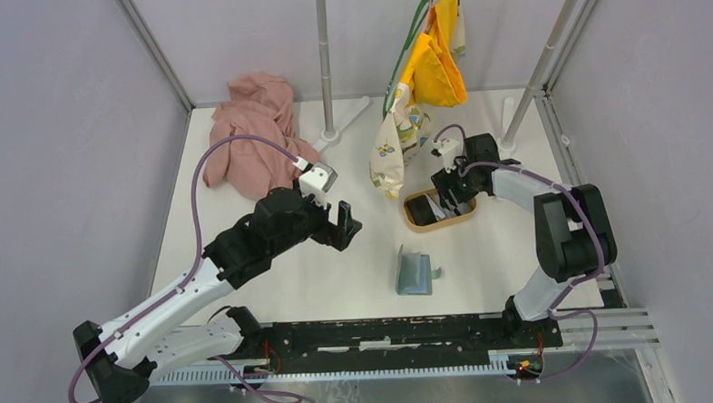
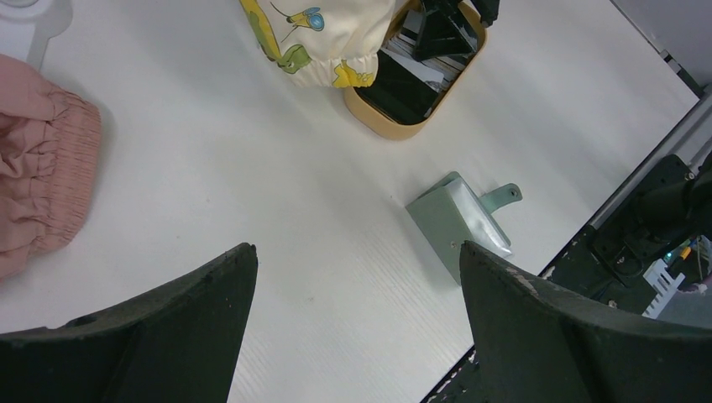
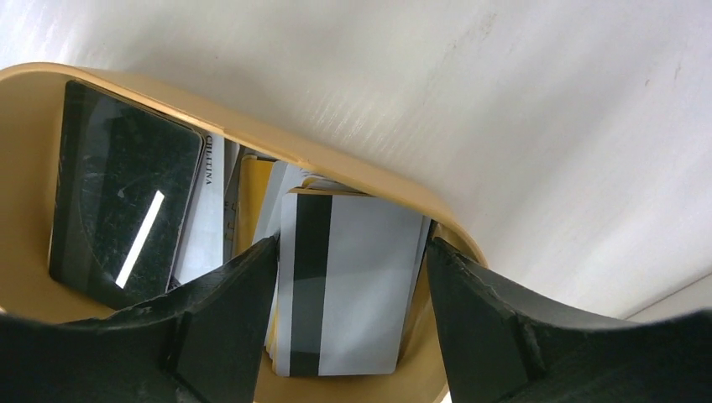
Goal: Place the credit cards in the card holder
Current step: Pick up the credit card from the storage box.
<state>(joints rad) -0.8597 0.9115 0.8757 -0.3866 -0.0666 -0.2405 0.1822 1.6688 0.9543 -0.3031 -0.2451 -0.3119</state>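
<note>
The sage-green card holder (image 1: 414, 273) lies on the white table at centre front, and also shows in the left wrist view (image 2: 458, 222). The credit cards sit in an oval light-wood tray (image 1: 467, 217), whose rim also shows in the right wrist view (image 3: 252, 130). A black card (image 3: 117, 210) leans at the left of the tray. My right gripper (image 3: 353, 243) is down in the tray (image 1: 445, 198), its jaws against the two long edges of a white card with a black stripe (image 3: 361, 277). My left gripper (image 1: 347, 225) is open and empty above the table, left of the holder (image 2: 358, 252).
A pink cloth (image 1: 250, 133) lies at the back left. A patterned cloth (image 1: 396, 150) and a yellow one (image 1: 438, 62) hang from a rack just left of the tray. A pole (image 1: 326, 57) stands at the back centre. A black rail (image 1: 386, 332) runs along the front edge.
</note>
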